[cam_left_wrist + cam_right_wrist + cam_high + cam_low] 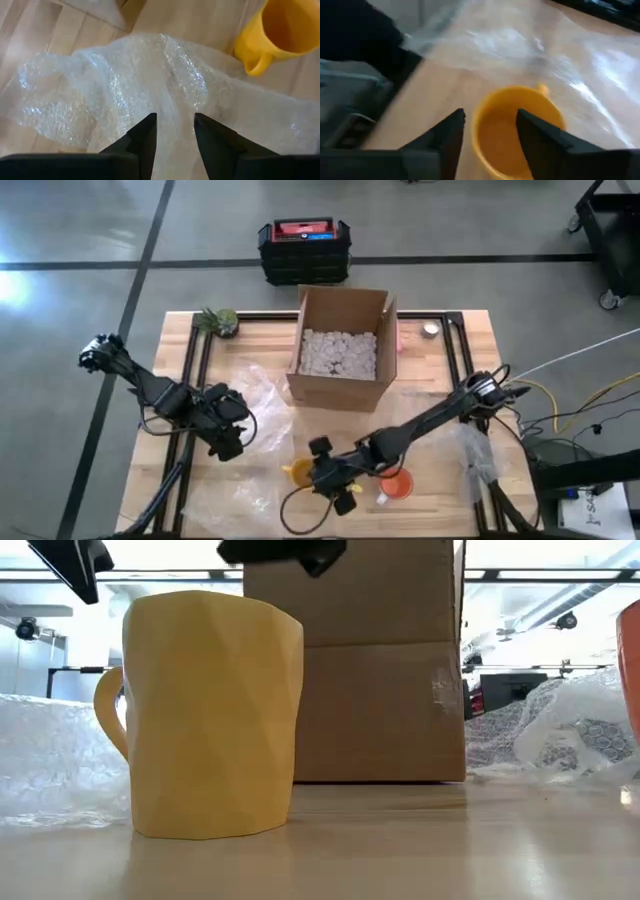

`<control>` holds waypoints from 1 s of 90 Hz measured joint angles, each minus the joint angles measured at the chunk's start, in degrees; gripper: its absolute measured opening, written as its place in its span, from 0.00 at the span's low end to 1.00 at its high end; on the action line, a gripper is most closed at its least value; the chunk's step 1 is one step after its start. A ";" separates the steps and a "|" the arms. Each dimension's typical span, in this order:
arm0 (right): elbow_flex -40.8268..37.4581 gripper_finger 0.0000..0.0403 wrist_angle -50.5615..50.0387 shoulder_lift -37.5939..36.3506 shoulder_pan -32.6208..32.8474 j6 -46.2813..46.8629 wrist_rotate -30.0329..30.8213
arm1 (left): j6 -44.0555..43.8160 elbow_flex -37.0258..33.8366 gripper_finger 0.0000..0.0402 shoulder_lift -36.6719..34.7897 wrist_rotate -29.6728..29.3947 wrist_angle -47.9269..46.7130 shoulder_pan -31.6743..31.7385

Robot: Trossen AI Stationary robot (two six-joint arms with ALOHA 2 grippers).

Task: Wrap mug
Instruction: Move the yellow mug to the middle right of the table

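The yellow mug [297,471] stands upright on the tabletop [440,380] near its front edge, in front of the cardboard box [340,350] and just beside the edge of the bubble wrap [250,415] spread to its left. The right gripper [487,131] hovers above the mug's open mouth with its 2 fingers spread apart and nothing between them; one finger sits outside the rim, the other over the opening. The left gripper [174,131] hangs low over the bubble wrap, fingers parted a little and holding nothing, pointing toward the mug.

The step in hand looks like picking up the mug to set it on the sheet. To do it well, the right gripper should drop straight down so one finger goes inside and the other outside the wall, well away from the handle, then close firmly on the wall before lifting. The mug's faceted side may let the outer finger slip, so a flat facet is the better seat. The left gripper would do best pinning or lifting a sheet edge so the sheet stays flat when the mug lands near its middle.

The mug's long axis is vertical, mouth up. From above its handle seems to point left, toward the bubble wrap and the left gripper.
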 joint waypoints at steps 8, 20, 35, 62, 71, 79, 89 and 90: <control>2.49 0.49 -3.62 1.55 -0.02 1.63 -1.04 | 0.00 0.00 0.28 0.02 0.02 0.67 0.00; 6.82 0.48 -6.99 5.82 1.25 0.21 -1.31 | 0.03 0.00 0.27 0.02 0.01 1.61 0.00; 16.12 0.44 -17.48 11.46 1.28 1.59 -0.61 | 1.26 0.00 0.26 0.04 -0.30 2.04 0.00; 33.02 0.14 -40.54 21.96 0.83 0.18 5.57 | 1.71 0.00 0.26 0.04 -1.44 2.55 0.00; 35.20 0.03 -44.59 21.87 0.84 0.32 4.79 | 2.00 0.00 0.27 0.04 -1.46 2.67 0.00; 35.29 0.03 -48.59 20.62 0.90 2.30 4.77 | 2.65 0.00 0.28 0.04 -1.49 3.12 0.00; 34.54 0.01 -57.62 17.68 1.30 5.78 5.01 | 2.82 -0.02 0.29 0.04 -1.49 3.44 0.00; 34.31 0.01 -58.25 17.29 1.34 6.26 5.01 | 2.82 -0.02 0.29 0.05 -1.49 3.47 0.00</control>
